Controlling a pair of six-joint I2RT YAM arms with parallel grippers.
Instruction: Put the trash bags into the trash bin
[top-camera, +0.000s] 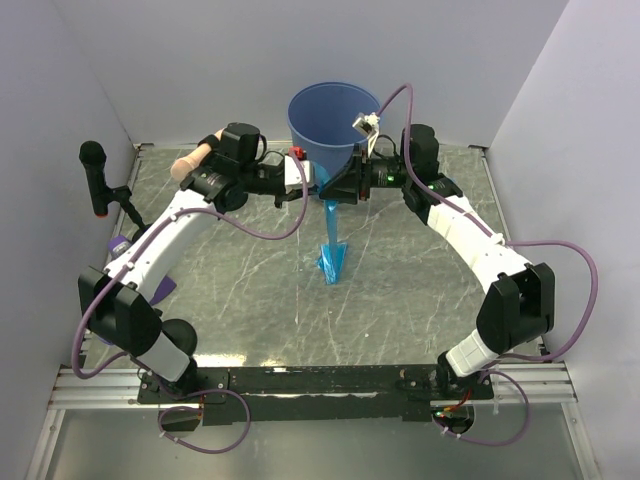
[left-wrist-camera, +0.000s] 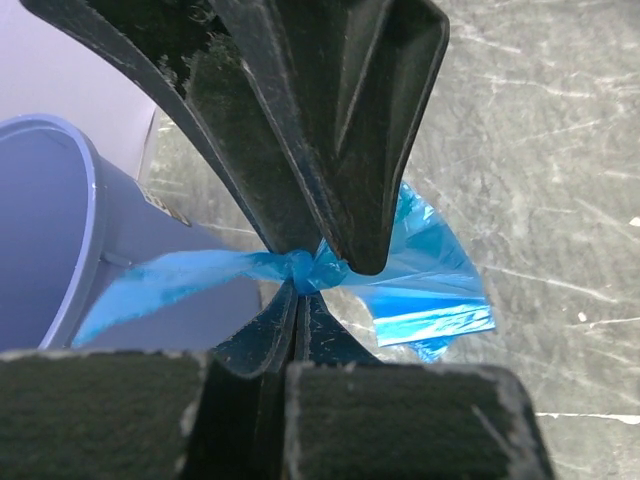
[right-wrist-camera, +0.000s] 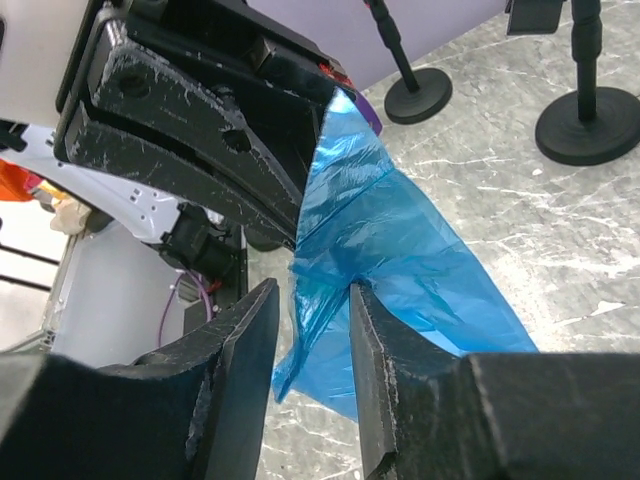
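Observation:
The trash bin (top-camera: 335, 115) is a round blue bucket standing at the back centre; its side shows in the left wrist view (left-wrist-camera: 50, 250). One blue trash bag (top-camera: 330, 245) hangs in front of it, its lower tip on the table. My left gripper (top-camera: 312, 184) is shut on the bag's bunched upper part (left-wrist-camera: 300, 268). My right gripper (top-camera: 342, 188) faces it from the right. Its jaws stand open around the blue film (right-wrist-camera: 400, 250), which lies against the right-hand finger (right-wrist-camera: 375, 350). No other bags are in view.
A black microphone stand (top-camera: 95, 175) stands at the left wall, and two black round stand bases (right-wrist-camera: 418, 95) (right-wrist-camera: 590, 120) show in the right wrist view. A purple object (top-camera: 120, 243) lies at the left edge. A peach-coloured item (top-camera: 190, 162) lies behind the left arm.

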